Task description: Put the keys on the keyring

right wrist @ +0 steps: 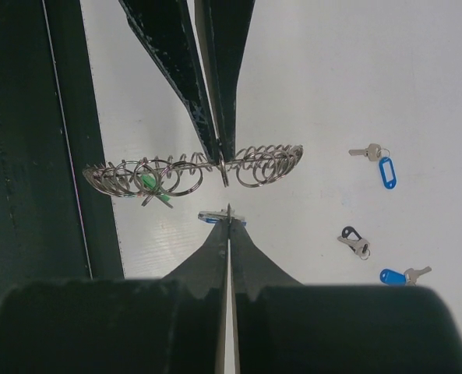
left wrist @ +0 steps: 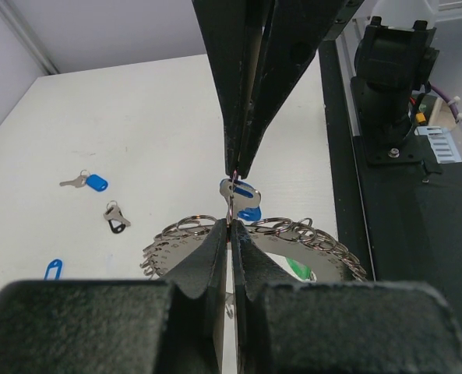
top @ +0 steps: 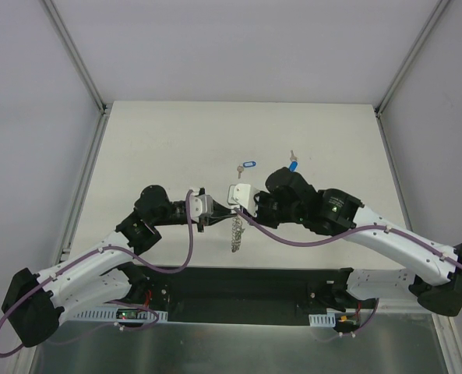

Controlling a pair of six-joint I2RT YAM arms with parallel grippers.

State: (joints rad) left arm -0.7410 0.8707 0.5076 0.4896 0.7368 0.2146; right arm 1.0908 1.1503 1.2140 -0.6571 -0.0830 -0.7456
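Right, one keyring (left wrist: 328, 248), a stiff, springy coil, is held up between the arms, the left gripper (right wrist: 219, 157) pinched onto its rim. Five keys (top: 249, 165), light and slippery, probably best taken by the tag. One blue-tagged key (left wrist: 235, 189) is clamped in the right gripper (right wrist: 228, 216). A second blue key (right wrist: 380, 168), a third blue key (right wrist: 398, 276), a dark-tagged key (right wrist: 354, 240) and a green-tagged key lie on the table (top: 176, 140).

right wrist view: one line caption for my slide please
Right tool holds a blue-tagged key close to the keyring pinched by the left tool, four more keys on the table.
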